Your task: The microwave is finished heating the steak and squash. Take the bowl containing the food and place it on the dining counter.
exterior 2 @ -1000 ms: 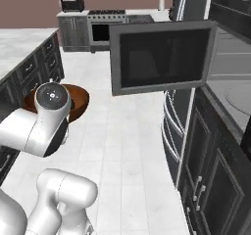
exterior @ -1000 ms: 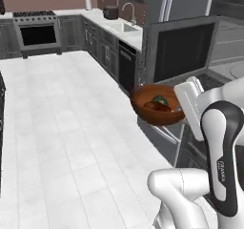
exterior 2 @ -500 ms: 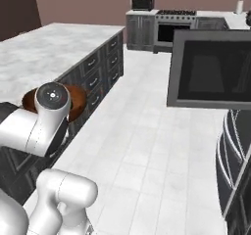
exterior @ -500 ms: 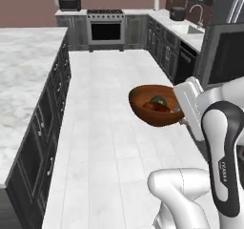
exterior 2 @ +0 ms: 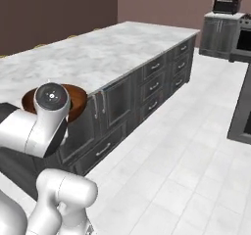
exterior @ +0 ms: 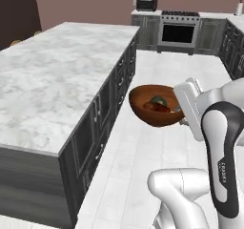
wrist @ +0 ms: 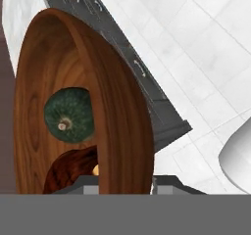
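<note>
My gripper (wrist: 125, 182) is shut on the wall of the reddish-brown bowl (wrist: 117, 106), one finger inside and one outside. The bowl (exterior: 155, 109) hangs level in the air over the floor, just right of the dining counter (exterior: 52, 75) and apart from it. Inside it lie the dark green squash (exterior: 158, 100) and the reddish steak (exterior: 151, 107); the hand view also shows the squash (wrist: 68, 114) and the steak (wrist: 71, 173). In the right base view, the bowl (exterior 2: 78, 101) peeks out behind my arm beside the dining counter (exterior 2: 108, 53). The microwave's dark open door (exterior 2: 242, 111) is at that view's right edge.
Dark drawer fronts (exterior: 102, 113) run along the counter's side close to the bowl. A stove (exterior: 178, 30) and a small black toaster oven (exterior: 147, 4) stand at the far wall. White tiled floor (exterior 2: 196, 155) stretches between the counter and the far cabinets.
The base has turned, so both base views have swung from the microwave side to the dining counter. The bowl has stayed in my gripper with the food inside.
</note>
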Robot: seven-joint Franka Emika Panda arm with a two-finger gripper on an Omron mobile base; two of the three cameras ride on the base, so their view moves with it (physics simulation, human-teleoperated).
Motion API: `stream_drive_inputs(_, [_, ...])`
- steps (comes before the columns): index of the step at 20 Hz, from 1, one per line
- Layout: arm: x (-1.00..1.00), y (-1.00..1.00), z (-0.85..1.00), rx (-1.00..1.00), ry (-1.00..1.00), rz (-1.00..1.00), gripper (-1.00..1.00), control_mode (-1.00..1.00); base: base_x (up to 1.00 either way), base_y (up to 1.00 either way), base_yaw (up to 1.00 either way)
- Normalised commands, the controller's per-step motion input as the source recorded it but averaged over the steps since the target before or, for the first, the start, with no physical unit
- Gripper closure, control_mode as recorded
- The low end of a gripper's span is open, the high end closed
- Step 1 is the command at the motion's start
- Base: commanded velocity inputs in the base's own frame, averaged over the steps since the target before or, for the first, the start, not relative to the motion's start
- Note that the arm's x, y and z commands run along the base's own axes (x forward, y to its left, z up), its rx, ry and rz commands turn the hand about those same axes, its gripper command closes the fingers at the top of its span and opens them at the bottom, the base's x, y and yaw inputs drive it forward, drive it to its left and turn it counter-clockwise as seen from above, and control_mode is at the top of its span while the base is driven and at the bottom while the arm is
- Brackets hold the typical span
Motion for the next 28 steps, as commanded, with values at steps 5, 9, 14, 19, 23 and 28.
stream_drive_inputs(5, [0.0,0.0,0.0,0.0,0.0,0.0,1.0,1.0,0.99,0.06,0.35])
stream_drive_inputs(9, [0.0,0.0,0.0,0.0,0.0,0.0,1.0,1.0,1.0,0.05,0.29])
stream_drive_inputs(14, [0.0,0.0,0.0,0.0,0.0,0.0,1.0,1.0,0.8,0.03,0.29])
stream_drive_inputs(19, [0.0,0.0,0.0,0.0,0.0,0.0,1.0,1.0,0.7,0.32,0.32])
stream_drive_inputs(23, [0.68,0.31,-0.14,-0.04,-0.07,0.32,1.0,-1.0,0.0,0.0,0.0])
stream_drive_inputs(28, [0.94,0.62,-0.35,-0.13,-0.01,0.27,1.0,-1.0,0.0,0.0,0.0])
